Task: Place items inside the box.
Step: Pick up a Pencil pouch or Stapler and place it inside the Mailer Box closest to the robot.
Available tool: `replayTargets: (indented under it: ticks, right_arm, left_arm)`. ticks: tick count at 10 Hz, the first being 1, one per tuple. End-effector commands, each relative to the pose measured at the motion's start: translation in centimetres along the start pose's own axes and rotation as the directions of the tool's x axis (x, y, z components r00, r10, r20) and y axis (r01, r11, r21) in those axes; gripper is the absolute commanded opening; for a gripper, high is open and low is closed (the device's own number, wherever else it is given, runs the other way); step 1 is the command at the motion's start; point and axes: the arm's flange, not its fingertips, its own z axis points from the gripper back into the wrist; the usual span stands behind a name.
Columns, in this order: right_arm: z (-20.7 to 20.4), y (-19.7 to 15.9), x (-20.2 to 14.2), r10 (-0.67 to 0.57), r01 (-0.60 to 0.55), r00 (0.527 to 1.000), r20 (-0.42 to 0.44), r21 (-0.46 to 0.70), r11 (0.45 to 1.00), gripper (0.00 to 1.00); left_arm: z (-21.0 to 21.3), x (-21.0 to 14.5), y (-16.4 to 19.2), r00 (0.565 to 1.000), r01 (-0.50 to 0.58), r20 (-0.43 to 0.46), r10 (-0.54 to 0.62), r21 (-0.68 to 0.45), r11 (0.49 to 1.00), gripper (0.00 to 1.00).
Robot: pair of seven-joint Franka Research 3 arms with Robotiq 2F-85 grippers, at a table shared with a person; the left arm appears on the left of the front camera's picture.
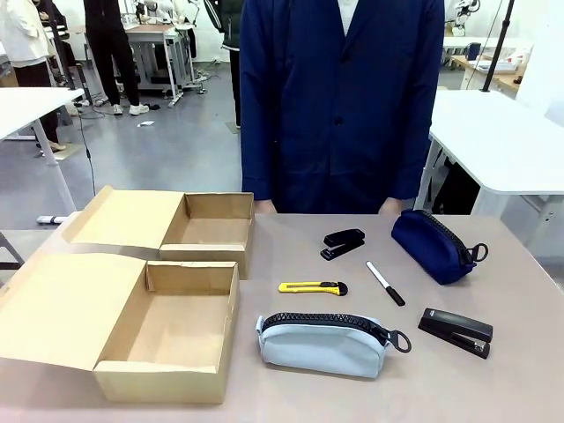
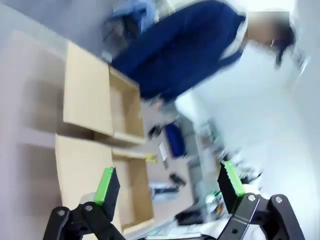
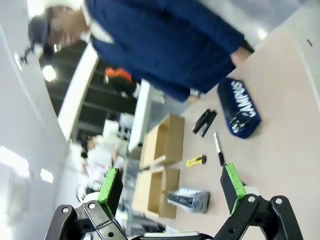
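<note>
Two open cardboard boxes stand on the table's left, one at the back (image 1: 207,231) and one at the front (image 1: 167,330), both bare inside. To their right lie a light grey zip pouch (image 1: 322,344), a yellow utility knife (image 1: 311,287), a white pen (image 1: 385,284), a navy pouch (image 1: 432,245) and two black staplers (image 1: 343,243) (image 1: 455,330). My left gripper (image 2: 167,185) is open high above the scene, which is blurred. My right gripper (image 3: 171,184) is open too, high up, out of the front view.
A person in a navy coat (image 1: 342,106) stands at the table's far edge, hands hanging down behind it. The boxes' lids (image 1: 62,308) lie folded out to the left. Bare tabletop (image 1: 520,370) lies around the items and at the front right.
</note>
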Motion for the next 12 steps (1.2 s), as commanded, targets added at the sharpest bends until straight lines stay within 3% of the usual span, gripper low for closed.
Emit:
replayTargets:
  ticks: [1,2,3,9,10,11,12]
  right_arm:
    - [-3.1,-1.7,-2.9,-0.048,0.050,0.994,0.101,-0.011,0.999,1.00]
    - [0.0,0.0,0.0,0.000,0.000,1.000,0.000,0.000,1.000,1.00]
    - [0.0,0.0,0.0,0.000,0.000,1.000,0.000,0.000,1.000,1.00]
    - [-0.4,0.2,-0.1,-0.024,0.024,1.000,-0.015,-0.007,1.000,1.00]
    - [-3.9,2.0,-2.0,0.144,-0.142,0.984,-0.104,0.028,0.989,1.00]
    - [-7.7,3.4,-4.1,0.298,-0.292,0.923,-0.242,0.061,0.955,1.00]
    - [-11.5,4.5,-6.6,0.437,-0.434,0.823,-0.363,0.095,0.896,1.00]
  left_arm:
    - [-4.5,-8.1,1.5,0.991,-0.043,0.122,0.050,-0.058,0.997,1.00]
    - [-6.2,-9.0,1.6,0.990,-0.061,0.126,0.063,-0.022,0.998,1.00]
    - [0.9,0.4,1.1,0.995,-0.062,0.073,0.065,-0.034,0.997,1.00]
    - [0.9,0.4,1.1,0.995,-0.062,0.073,0.065,-0.034,0.997,1.00]
    - [0.9,0.4,1.1,0.995,-0.062,0.073,0.065,-0.034,0.997,1.00]
    - [0.9,0.4,1.1,0.995,-0.062,0.073,0.065,-0.034,0.997,1.00]
    - [0.9,0.4,1.1,0.995,-0.062,0.073,0.065,-0.034,0.997,1.00]
